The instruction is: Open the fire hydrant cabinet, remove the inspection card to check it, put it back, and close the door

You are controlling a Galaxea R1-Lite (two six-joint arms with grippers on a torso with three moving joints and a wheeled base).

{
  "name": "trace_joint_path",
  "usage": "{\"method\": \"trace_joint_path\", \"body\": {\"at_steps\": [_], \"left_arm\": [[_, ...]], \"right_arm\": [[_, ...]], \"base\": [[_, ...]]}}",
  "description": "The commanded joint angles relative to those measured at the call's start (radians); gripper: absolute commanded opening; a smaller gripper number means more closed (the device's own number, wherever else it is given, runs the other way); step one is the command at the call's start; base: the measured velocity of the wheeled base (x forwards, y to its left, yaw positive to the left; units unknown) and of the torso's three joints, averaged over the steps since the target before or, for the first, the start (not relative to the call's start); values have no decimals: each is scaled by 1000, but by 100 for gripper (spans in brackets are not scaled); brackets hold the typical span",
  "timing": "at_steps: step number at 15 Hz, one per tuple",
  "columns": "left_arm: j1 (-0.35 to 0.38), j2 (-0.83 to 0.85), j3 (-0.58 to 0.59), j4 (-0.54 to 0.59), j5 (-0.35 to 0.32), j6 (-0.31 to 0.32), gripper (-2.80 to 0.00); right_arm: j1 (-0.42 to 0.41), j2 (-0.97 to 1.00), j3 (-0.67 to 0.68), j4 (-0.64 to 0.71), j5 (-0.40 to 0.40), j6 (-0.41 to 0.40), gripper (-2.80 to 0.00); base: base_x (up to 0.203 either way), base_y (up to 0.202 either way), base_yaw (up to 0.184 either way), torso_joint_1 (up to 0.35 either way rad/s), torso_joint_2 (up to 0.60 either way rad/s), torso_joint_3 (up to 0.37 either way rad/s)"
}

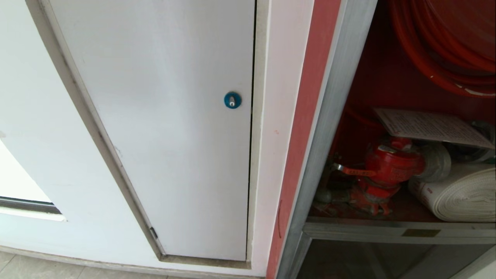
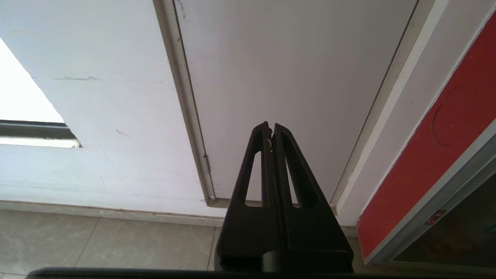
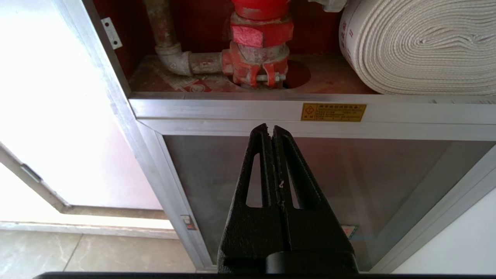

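Pressed together at the tips, gripping nothing: black fingers (image 3: 270, 130) of the right gripper (image 3: 270, 128), held in front of the silver crossbar of the fire hydrant cabinet (image 3: 240, 112), just below a small brass plate (image 3: 333, 112). Likewise closed and empty: the left gripper (image 2: 270, 126), pointed at a plain white panel (image 2: 290, 77) near the floor (image 2: 97, 240). Beyond the right fingers, an open upper compartment with red interior, holding a red valve (image 1: 387, 166) and a rolled white hose (image 1: 461, 193). Resting tilted above the valve and hose roll, inside the cabinet: the inspection card (image 1: 430, 126). Above that, coiled red hose (image 1: 445, 50). Left of the cabinet, a blue round lock (image 1: 232, 100) on the white panel.
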Motion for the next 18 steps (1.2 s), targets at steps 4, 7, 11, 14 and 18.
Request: {"method": "trace_joint_path", "body": {"at_steps": [4,7,11,14,18], "left_arm": [[0,1,0,0,0,-1,-280],[0,1,0,0,0,0,-280],[0,1,0,1,0,-2,-280],[0,1,0,1,0,-2,-280],[0,1,0,1,0,-2,-280]], "right_arm": [[0,1,0,1,1,0,-280],[0,1,0,1,1,0,-280],[0,1,0,1,1,2,-280],[0,1,0,1,1,2,-280],[0,1,0,1,1,3,-280]], "base": [[0,0,0,0,0,0],[0,0,0,0,0,0],[-163,0,1,-1,5,1],[-195,0,1,1,2,4],[-199,0,0,4,2,3]]}}
